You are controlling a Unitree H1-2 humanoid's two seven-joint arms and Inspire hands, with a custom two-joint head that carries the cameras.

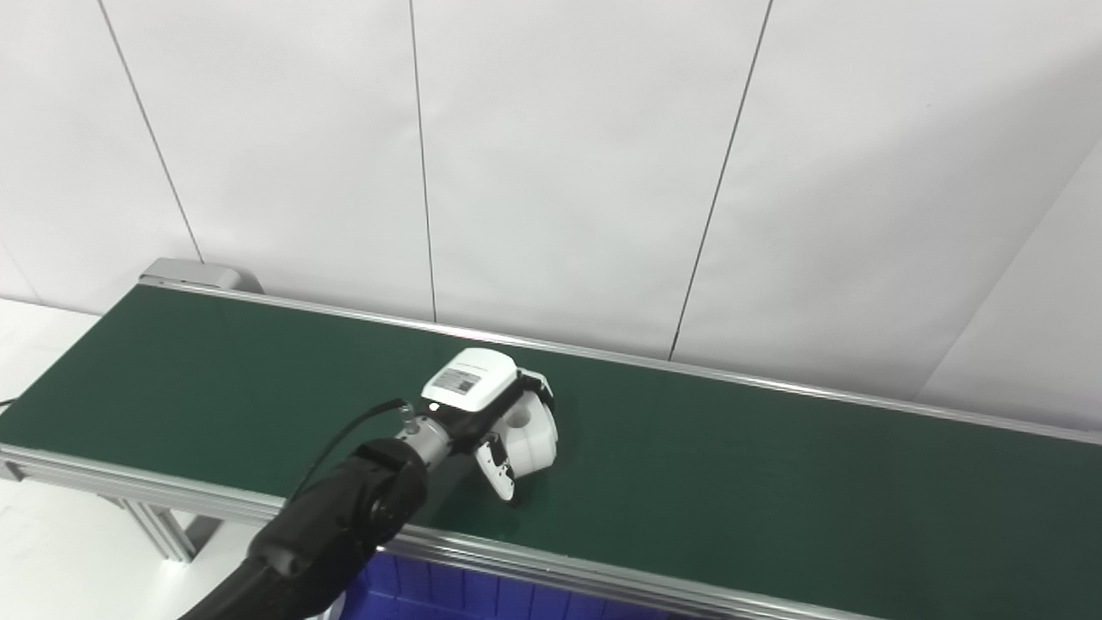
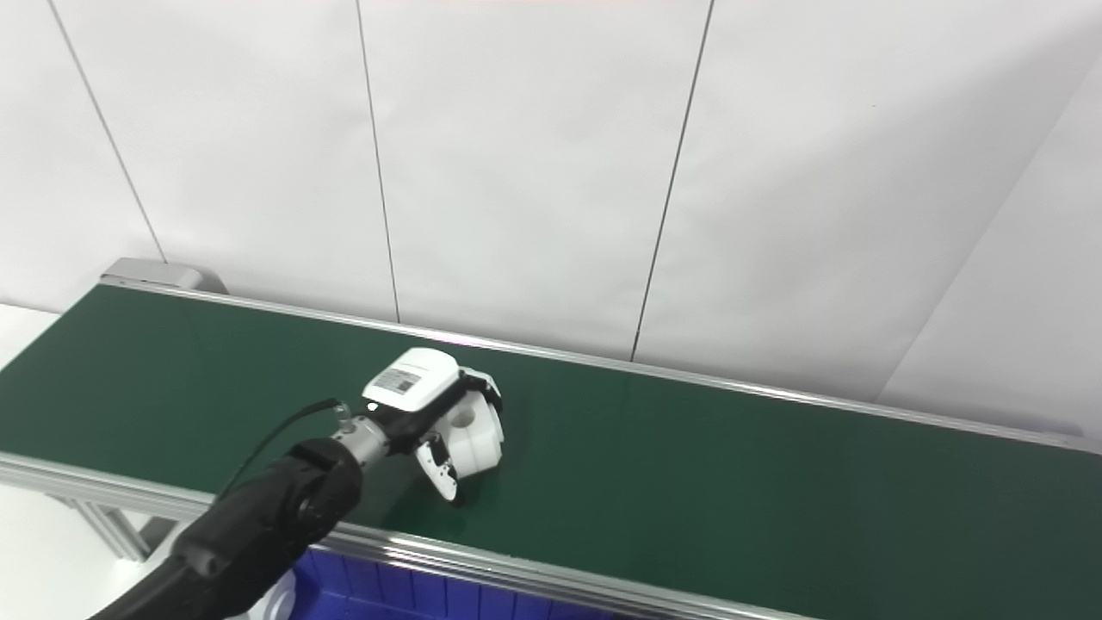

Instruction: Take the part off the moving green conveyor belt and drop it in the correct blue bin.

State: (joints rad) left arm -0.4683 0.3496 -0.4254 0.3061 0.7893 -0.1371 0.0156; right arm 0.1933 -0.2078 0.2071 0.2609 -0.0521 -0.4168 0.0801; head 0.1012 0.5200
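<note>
A white part point(image 1: 534, 437) with a round hole in its top lies on the green conveyor belt point(image 1: 775, 482), near the belt's middle. My left hand point(image 1: 480, 398), white with a label on its back, reaches over the belt from the lower left. Its fingers curl over the far side of the part and its thumb point(image 1: 498, 467) is against the near side, so it is closed around the part. The part looks to be still resting on the belt. The same grasp shows in the right eye view, hand point(image 2: 417, 386) on part point(image 2: 478, 441). My right hand is not in view.
A blue bin point(image 1: 482, 596) shows partly at the bottom edge, below the belt's near metal rail point(image 1: 603, 579). The belt's end and its frame legs point(image 1: 164, 527) are at the left. A white panelled wall point(image 1: 560, 172) stands right behind the belt.
</note>
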